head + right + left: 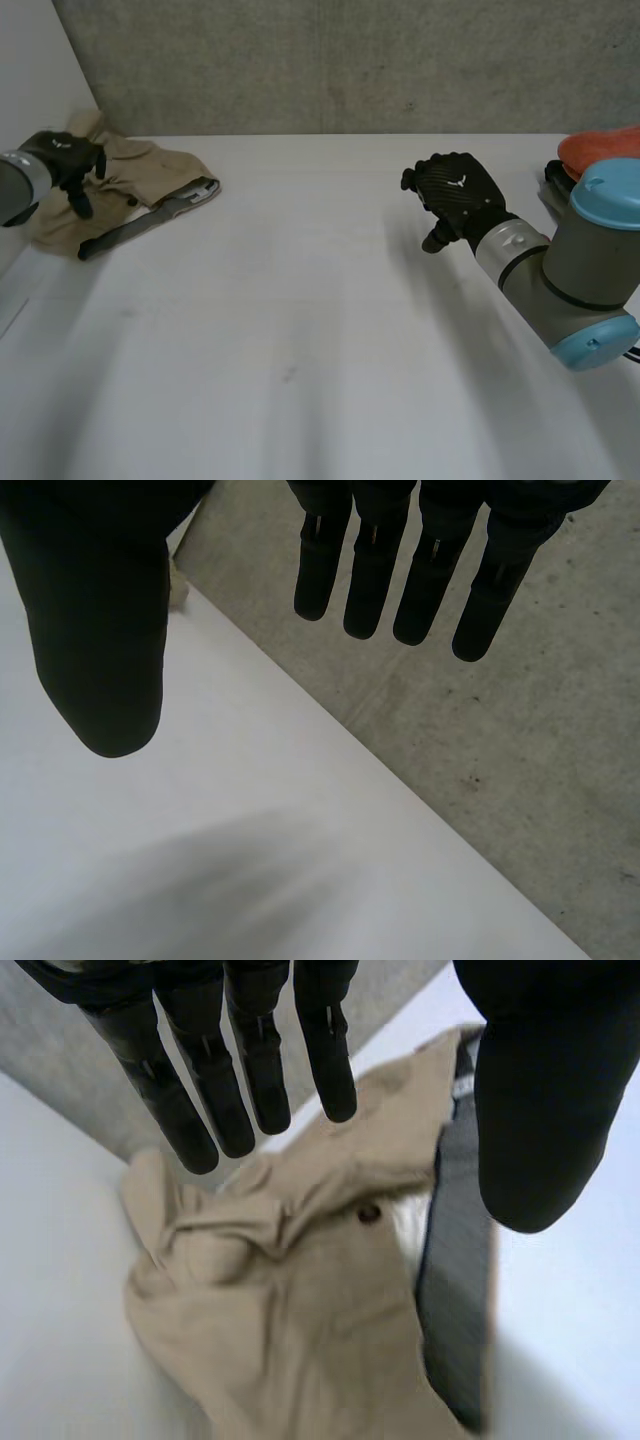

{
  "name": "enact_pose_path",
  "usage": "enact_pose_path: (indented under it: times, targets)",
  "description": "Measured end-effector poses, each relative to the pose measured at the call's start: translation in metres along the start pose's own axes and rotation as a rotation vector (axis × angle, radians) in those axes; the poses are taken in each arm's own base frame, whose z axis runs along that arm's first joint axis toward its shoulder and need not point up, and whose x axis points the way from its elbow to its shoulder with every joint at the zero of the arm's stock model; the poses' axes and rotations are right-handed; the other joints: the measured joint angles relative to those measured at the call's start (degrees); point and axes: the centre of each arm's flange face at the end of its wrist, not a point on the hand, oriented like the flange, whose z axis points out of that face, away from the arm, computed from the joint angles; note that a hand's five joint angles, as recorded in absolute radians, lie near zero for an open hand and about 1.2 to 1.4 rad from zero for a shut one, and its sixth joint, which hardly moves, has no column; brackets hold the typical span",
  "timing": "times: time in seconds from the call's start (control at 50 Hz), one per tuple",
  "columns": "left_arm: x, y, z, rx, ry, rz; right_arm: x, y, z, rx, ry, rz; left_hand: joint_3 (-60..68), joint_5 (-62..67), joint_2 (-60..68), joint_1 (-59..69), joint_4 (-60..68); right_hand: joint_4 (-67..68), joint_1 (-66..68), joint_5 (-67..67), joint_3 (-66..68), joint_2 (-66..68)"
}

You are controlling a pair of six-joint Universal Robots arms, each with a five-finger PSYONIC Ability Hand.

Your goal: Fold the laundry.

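Tan garment point(130, 185) crumpled at far-left corner of table point(300, 330), near wall, dark waistband point(150, 222) twd centre.
Left hand point(70, 160) over it, fingers point(200, 1100) straight, apart from thumb, gripping nothing; prob poised to grab.
Right hand point(458, 195) mid-right, relaxed, empty.
Plenty bare room at centre for spreading.
Orange item point(600, 148) at right edge.

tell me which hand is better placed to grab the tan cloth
Left. The left hand is open over the cloth; the right hand is open over bare table, well away from it.
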Motion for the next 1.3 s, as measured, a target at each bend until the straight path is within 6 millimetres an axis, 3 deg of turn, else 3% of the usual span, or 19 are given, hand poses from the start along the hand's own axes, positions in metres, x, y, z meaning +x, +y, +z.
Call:
enact_pose_path:
  times: [0.16,0.42,1.0,1.06,1.1,1.16,1.24,1.3]
  targets:
    - [-0.007,0.031,0.007,-0.05,0.005,0.091,-0.003,0.002,0.0,-0.006,-0.008,-0.013,-2.9,-3.2,-3.1,-2.8,-3.1,-1.6,-1.8,-1.5,-1.1,-1.5]
    - [0.004,0.063,0.023,-0.098,0.008,0.231,-0.005,0.007,0.001,-0.017,-0.014,-0.025,-3.3,-3.7,-3.6,-3.0,-3.7,-1.6,-1.8,-1.7,-1.1,-1.5]
    - [0.011,0.087,0.042,-0.108,0.0,0.331,-0.007,0.011,0.001,-0.027,-0.019,-0.029,-4.2,-3.9,-4.3,-3.8,-4.2,-1.6,-1.8,-1.7,-1.1,-1.5]
    - [0.011,0.088,0.043,-0.108,-0.001,0.333,-0.007,0.011,0.001,-0.027,-0.019,-0.029,5.7,5.6,5.7,6.9,5.5,-1.6,-1.8,-1.7,-1.1,-1.5]
    - [0.011,0.089,0.045,-0.106,-0.005,0.336,-0.007,0.011,0.001,-0.028,-0.018,-0.029,26.8,27.3,27.8,30.3,27.5,-1.6,-1.8,-1.7,-1.1,-1.5]
    - [0.009,0.086,0.047,-0.097,-0.021,0.344,-0.006,0.012,0.001,-0.03,-0.018,-0.029,34.3,34.8,34.9,34.4,35.4,-1.6,-1.8,-1.7,-1.1,-1.5]
    - [0.005,0.077,0.048,-0.08,-0.059,0.354,-0.006,0.012,0.0,-0.031,-0.017,-0.028,35.9,35.3,36.3,34.4,36.9,-1.6,-1.8,-1.7,-1.1,-1.5]
    - [0.005,0.055,0.044,-0.033,-0.09,0.353,-0.006,0.012,0.0,-0.031,-0.016,-0.026,35.9,35.3,36.3,34.4,36.9,-1.6,-1.8,-1.7,-1.1,-1.5]
